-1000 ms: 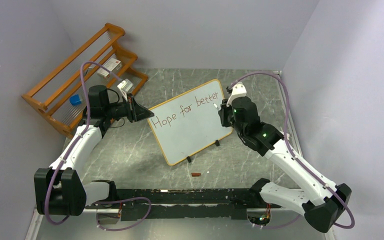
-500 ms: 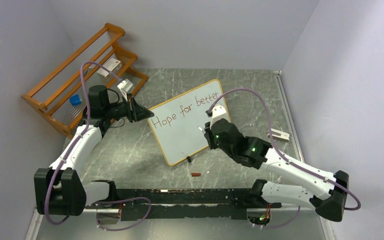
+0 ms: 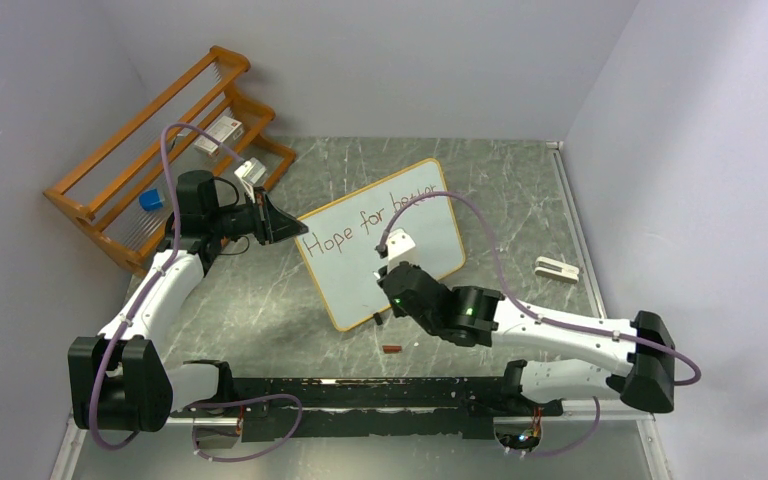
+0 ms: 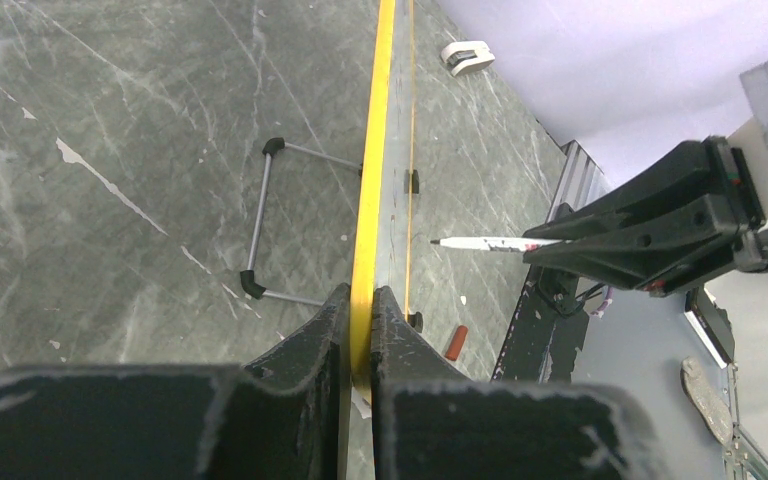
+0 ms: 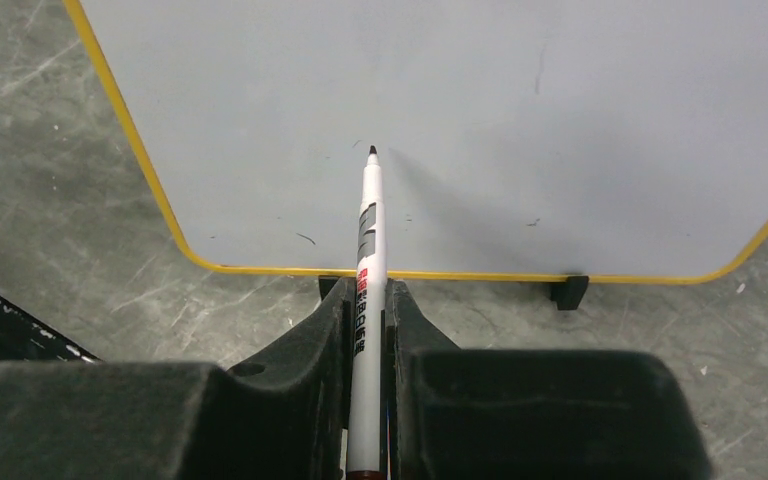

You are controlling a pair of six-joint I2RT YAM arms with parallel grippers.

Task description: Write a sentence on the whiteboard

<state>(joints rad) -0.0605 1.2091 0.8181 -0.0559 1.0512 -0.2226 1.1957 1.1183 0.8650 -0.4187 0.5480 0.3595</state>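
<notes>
In the middle of the grey marbled table (image 3: 260,300) the whiteboard (image 3: 355,285) stands on its small black feet, its left end nearer than its right. The sentence (image 3: 345,232) runs slanted along the upper part of the board: "Hope for", then a third word that I cannot read whole, since the right arm's cable crosses it.

At the board's left end the left gripper (image 4: 360,300) is clenched on the yellow rim, one finger on the back and one on the front face.

The right gripper (image 5: 365,290) reaches in low from the near right, in front of the lower half of the board. It is pinched tight on a white marker (image 5: 368,230) that points straight out between its fingers. The dark tip sits over bare white surface below the written row. From the left wrist view there looks to be a sliver of gap between tip and board.

A small red-brown cap (image 3: 391,349) lies on the table just near of the board's feet. A little white block (image 3: 557,267) lies well off to the right. A wooden rack (image 3: 160,130) leans in the far left corner.
</notes>
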